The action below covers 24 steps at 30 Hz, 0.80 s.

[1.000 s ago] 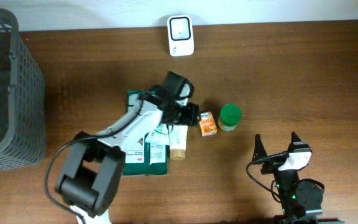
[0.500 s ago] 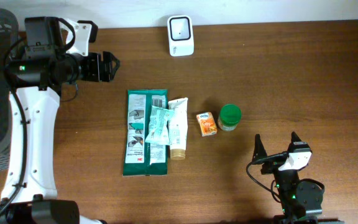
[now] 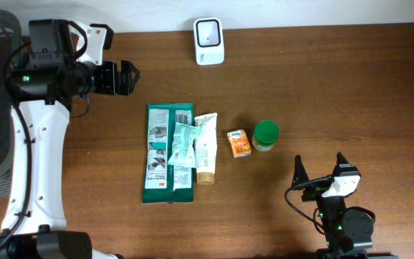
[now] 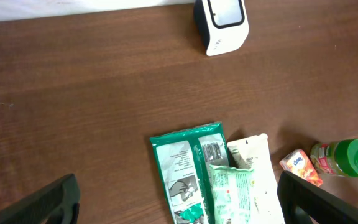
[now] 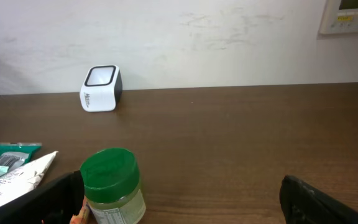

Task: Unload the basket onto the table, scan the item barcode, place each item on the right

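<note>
The left pincer point(image 3: 131, 78) hangs at 10 o'clock over the desk point(image 3: 351, 79), its jaws spread wide with nothing between them. The right pincer point(image 3: 319, 164) sits at 5 o'clock, also wide and empty. At mid-desk lies a green packet point(image 3: 160, 162) with its barcode point(image 3: 184, 115) facing up and a pale sachet point(image 3: 182, 142) on top of it. Running toward 3 o'clock from the packet are a white tube point(image 3: 206, 147), an orange carton point(image 3: 239, 142) and a green-lidded jar point(image 3: 266, 134). The scanner point(image 3: 209, 41) stands at 12 o'clock, well apart from them.

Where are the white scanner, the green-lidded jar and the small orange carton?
white scanner point(image 3: 209, 41), overhead view, middle of its top face.
green-lidded jar point(image 3: 266, 132), overhead view, on its lid.
orange carton point(image 3: 239, 142), overhead view, on its top side.
</note>
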### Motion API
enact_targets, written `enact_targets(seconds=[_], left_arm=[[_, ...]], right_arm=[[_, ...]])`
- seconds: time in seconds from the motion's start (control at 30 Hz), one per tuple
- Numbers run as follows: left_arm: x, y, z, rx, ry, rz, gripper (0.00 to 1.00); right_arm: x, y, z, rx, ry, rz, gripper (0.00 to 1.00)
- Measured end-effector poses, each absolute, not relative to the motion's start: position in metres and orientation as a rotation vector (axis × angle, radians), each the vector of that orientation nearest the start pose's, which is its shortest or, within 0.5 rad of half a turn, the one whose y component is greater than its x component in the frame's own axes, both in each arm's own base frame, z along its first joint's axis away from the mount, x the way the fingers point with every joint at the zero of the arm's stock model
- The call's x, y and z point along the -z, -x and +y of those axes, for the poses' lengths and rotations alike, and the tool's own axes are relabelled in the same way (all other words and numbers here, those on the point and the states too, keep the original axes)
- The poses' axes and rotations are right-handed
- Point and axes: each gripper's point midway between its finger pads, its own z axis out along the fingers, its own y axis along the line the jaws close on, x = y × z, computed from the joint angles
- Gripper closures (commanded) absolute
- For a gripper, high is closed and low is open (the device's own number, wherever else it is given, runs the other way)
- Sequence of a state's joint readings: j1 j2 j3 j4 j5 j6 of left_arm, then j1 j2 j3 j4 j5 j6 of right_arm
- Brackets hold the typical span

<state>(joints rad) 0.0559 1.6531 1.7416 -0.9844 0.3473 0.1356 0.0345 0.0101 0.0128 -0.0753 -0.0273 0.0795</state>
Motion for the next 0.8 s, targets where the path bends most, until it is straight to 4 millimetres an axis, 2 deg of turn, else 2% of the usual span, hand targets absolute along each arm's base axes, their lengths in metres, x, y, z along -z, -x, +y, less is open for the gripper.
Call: enact_targets(seconds=[0.17,0.23,0.3,0.4,0.43,0.47,0.6,0.77,0.8], left_arm=[[-0.274,-0.430,-0.035,0.341,-0.245,2.411,0.01],[-0.274,-0.430,-0.035,0.341,-0.245,2.411,0.01],[-0.274,-0.430,-0.034,0.341,-0.245,2.412,0.01],[-0.274,-0.430,-0.034,0.337,-0.244,2.412,0.01],[-0.274,-0.430,-0.034,0.336,-0.243,2.412,0.01],[-0.274,-0.430,-0.034,0.335,-0.243,2.412,0.01],[-0.274,-0.431,-0.033,0.333,-0.242,2.412,0.01],[-0.275,-0.431,-0.033,0.332,-0.243,2.410,0.01],[-0.275,-0.431,-0.033,0.332,-0.243,2.410,0.01]], right_arm=[[-0.160,-0.246,0.013,-0.110,-0.014,1.640,0.02],[-0.172,-0.246,0.017,-0.126,0.002,1.591,0.02],[-0.174,-0.245,0.020,-0.142,0.018,1.594,0.02],[-0.208,-0.239,0.024,-0.159,0.035,1.564,0.02],[-0.227,-0.237,0.026,-0.170,0.048,1.545,0.02],[-0.231,-0.237,0.028,-0.180,0.057,1.552,0.02],[-0.249,-0.247,0.039,-0.230,0.100,1.620,0.02],[-0.262,-0.264,0.050,-0.302,0.121,1.883,0.02],[-0.274,-0.270,0.050,-0.308,0.121,1.911,0.02]])
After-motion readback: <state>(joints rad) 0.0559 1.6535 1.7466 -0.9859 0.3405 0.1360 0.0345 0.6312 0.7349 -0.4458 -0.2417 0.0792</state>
